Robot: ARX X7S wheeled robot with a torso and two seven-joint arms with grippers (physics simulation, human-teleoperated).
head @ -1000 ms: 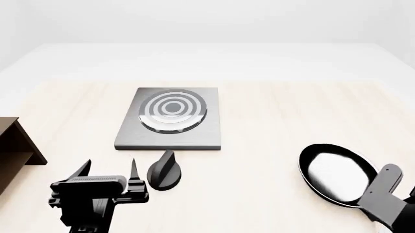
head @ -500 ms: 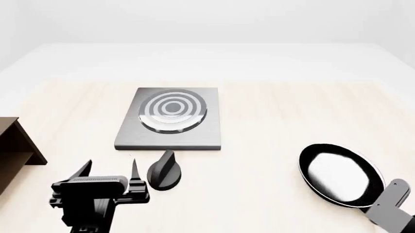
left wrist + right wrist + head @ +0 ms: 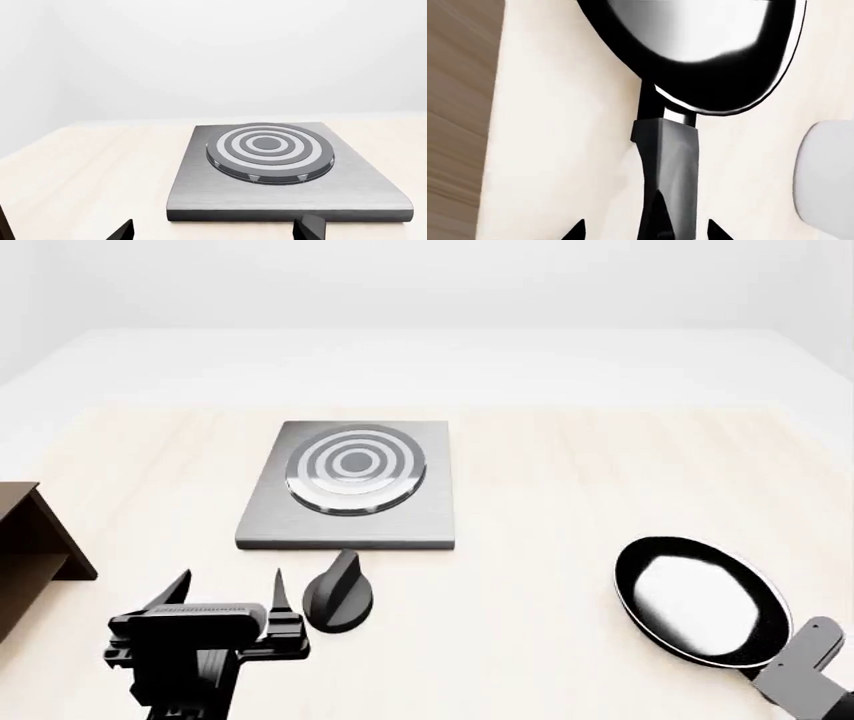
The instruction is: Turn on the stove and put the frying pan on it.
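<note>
Your left gripper [image 3: 227, 595] hovers with its jaws spread wide and nothing between them, just left of the black knob [image 3: 339, 591], which sits on the table [image 3: 561, 490] just in front of the stove's [image 3: 351, 483] near edge. The frying pan [image 3: 698, 600] lies on the table at the near right, well apart from the stove (its shiny inside faces up). Your right gripper [image 3: 646, 231] straddles the pan's handle [image 3: 666, 165], fingertips [image 3: 575, 230] either side, jaws parted and not closed on it.
</note>
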